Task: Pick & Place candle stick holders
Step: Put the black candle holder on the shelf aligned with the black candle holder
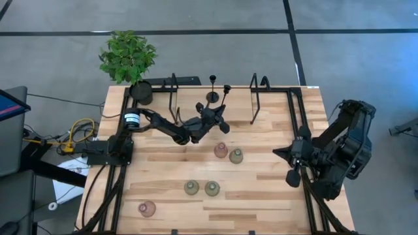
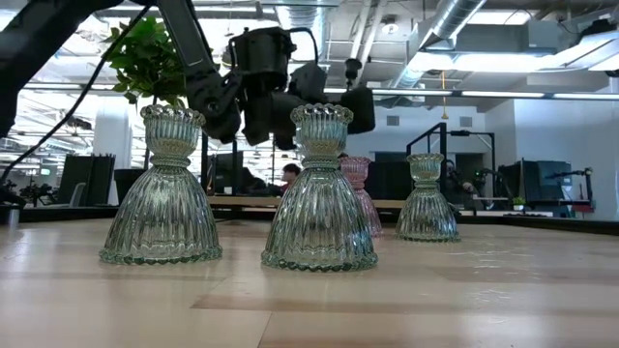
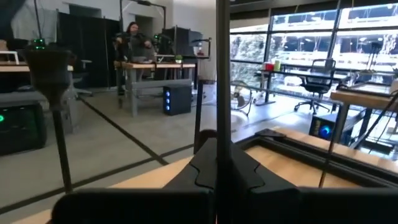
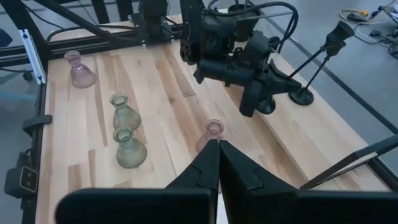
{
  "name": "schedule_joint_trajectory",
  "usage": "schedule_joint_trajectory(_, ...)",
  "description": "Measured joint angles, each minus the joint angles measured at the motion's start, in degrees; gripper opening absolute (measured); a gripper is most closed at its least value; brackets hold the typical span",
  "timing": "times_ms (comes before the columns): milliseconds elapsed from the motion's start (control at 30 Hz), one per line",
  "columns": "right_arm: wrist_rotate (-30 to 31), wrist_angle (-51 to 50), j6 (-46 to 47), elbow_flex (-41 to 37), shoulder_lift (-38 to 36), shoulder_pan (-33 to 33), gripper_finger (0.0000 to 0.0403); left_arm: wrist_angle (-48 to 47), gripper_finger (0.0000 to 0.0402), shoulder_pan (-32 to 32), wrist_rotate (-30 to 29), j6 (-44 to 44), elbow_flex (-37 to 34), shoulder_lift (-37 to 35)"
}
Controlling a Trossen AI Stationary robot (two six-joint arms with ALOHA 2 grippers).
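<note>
Two black holders (image 4: 298, 93): both wrist views show left hand (image 4: 264, 106) clamped on one; right hand (image 1: 292, 177) together.

The left arm reaches from the table's left edge toward the far middle, elbow bent, wrist raised above the surface. The left gripper (image 1: 221, 119) has its fingers pressed together around a thin black stem. The right arm sits folded at the right edge, the right gripper (image 1: 293, 176) closed and empty.
</note>
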Motion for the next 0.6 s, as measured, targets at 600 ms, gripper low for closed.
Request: schedule_joint_trajectory(600,0.04,0.12,0.77,0.02,0.26,-0.01,0.0000,2.02,0.0006,5.14,-1.92,-1.51,0.04,3.48)
